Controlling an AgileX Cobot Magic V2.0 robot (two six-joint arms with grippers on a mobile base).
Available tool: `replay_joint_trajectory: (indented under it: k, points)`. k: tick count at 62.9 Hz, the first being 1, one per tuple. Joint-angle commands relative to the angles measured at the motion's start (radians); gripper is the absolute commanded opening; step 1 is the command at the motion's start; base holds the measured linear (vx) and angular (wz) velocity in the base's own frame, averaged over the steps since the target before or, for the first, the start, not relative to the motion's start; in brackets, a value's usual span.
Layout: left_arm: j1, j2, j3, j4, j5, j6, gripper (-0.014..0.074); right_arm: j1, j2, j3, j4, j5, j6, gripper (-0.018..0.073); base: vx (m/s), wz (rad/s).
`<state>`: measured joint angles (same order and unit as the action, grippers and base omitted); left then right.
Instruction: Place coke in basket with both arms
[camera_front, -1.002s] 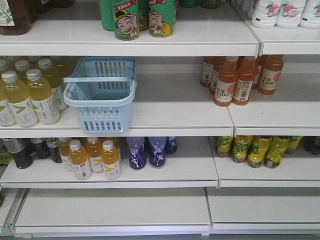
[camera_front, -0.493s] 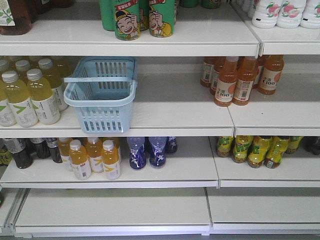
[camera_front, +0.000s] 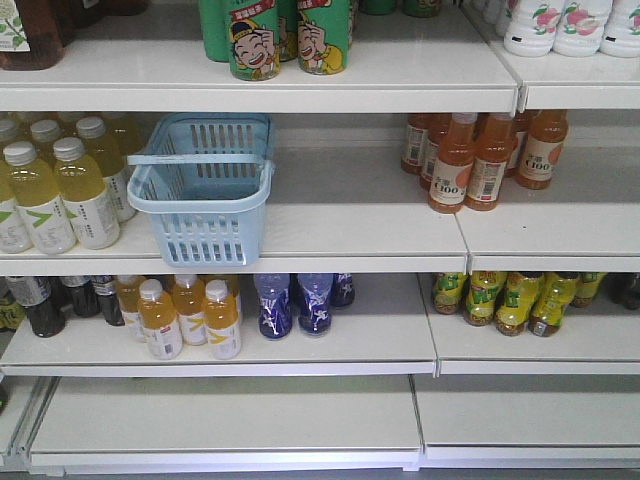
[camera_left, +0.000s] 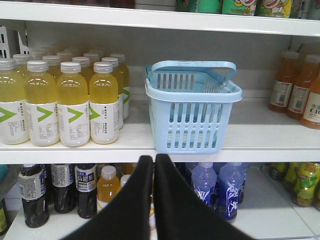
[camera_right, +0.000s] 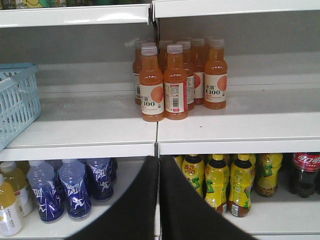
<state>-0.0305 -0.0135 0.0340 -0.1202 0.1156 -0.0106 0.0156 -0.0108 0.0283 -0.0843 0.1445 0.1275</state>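
Several rows of pale yellow bottles (camera_front: 60, 190) with white caps stand at the left edge of the middle shelf (camera_front: 340, 235). Just beside them, to the right, stands the basket (camera_front: 205, 185): light blue, upright, with its short slotted side at the front edge of the shelf and one thin handle lying across its opening. Well apart from it, toward the right, a group of orange bottles (camera_front: 480, 160) stands where two shelf boards meet. The left gripper (camera_left: 153, 159) has its two black fingers brought together, with only a thin line between them and nothing held. Its tip appears just under the front edge of the shelf, below the left front corner of the basket. The right gripper (camera_right: 159, 160) is closed in the same way on nothing, under the seam of the boards and below the orange bottles. On the lower shelf (camera_right: 280, 217), yellow-green bottles (camera_right: 225, 182) stand to the right of this gripper, and a dark cola bottle (camera_right: 305, 172) with a red label stands at the far right
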Motion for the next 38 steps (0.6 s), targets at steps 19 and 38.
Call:
replay_joint_trajectory:
  k: [19, 38]
  points:
    - [-0.002, -0.013, -0.001, -0.501, -0.089, -0.535, -0.0006, -0.005, -0.018, 0.010, -0.009, -0.078, -0.009, -0.0005, 0.00, 0.00]
    - [-0.002, -0.013, -0.002, -0.568, -0.140, -0.533, -0.0006, -0.005, -0.018, 0.010, -0.009, -0.077, -0.009, -0.0005, 0.00, 0.00]
